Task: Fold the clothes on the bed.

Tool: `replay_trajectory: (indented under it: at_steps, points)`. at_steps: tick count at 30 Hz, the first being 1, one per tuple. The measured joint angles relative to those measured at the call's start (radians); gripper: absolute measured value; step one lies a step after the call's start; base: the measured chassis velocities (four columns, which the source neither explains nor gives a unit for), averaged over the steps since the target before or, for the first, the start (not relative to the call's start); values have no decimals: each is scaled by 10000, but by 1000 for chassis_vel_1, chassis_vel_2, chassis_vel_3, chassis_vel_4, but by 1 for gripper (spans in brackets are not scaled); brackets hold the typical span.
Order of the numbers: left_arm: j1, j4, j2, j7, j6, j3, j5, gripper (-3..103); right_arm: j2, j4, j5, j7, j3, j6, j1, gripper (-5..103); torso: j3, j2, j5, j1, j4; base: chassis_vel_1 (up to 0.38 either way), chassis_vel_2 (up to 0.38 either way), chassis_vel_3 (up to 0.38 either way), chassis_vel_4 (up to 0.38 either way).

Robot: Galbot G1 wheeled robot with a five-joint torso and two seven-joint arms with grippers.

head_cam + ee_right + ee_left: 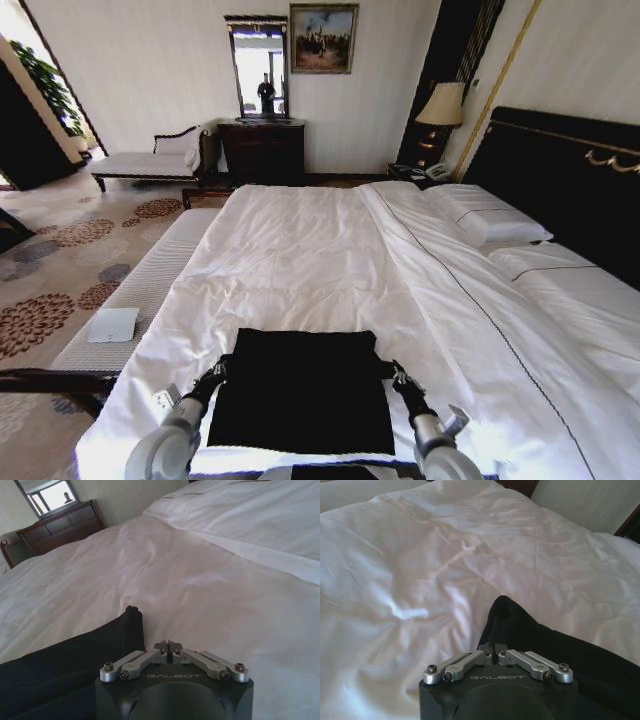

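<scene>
T-shirt (300, 390): black, lying flat as a rough rectangle on the white duvet (300, 260), at the near edge of the bed (560, 330); no lettering visible; one upper corner rises in a small peak in each wrist view
Left claw (222, 369): at the T-shirt's upper left corner; in the left wrist view its fingers (487, 653) are drawn together at the tips, touching the dark fabric's edge; whether cloth is pinched between them I cannot tell
Right claw (396, 371): at the T-shirt's upper right corner; fingers closed tip to tip, seeming to pinch the fabric's edge
Pillows (490, 215): beyond the T-shirt, against the dark headboard (560, 180)
Dresser (262, 150): past the bed's far side, by the wall
</scene>
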Motion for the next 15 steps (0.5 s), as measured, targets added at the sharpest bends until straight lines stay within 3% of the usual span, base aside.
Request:
replay_trajectory:
  at_steps: [10, 12, 13, 15]
  points:
    - [286, 319, -241, -85, 61, 234, 241, 0, 149, -422, -244, 281, -206, -8, 209, 0, 2, -2, 0, 1, 3, 0, 0, 0, 0]
    - [361, 162, -234, -110, 96, 162, 191, -2, 131, -286, -384, 402, -226, -14, 114, 5, 2, -3, -1, 1, 1, 0, 0, 0, 0]
    - [427, 32, -222, -102, 97, 125, 197, 3, 118, -114, -415, 443, -228, -17, 40, 11, 2, -3, 1, 1, -1, 0, 0, 0, 0]
    - [513, -105, -210, -52, 81, 86, 226, 3, 102, 82, -416, 485, -224, -26, -37, 16, 2, -3, 0, 1, 0, 0, 0, 0, 0]
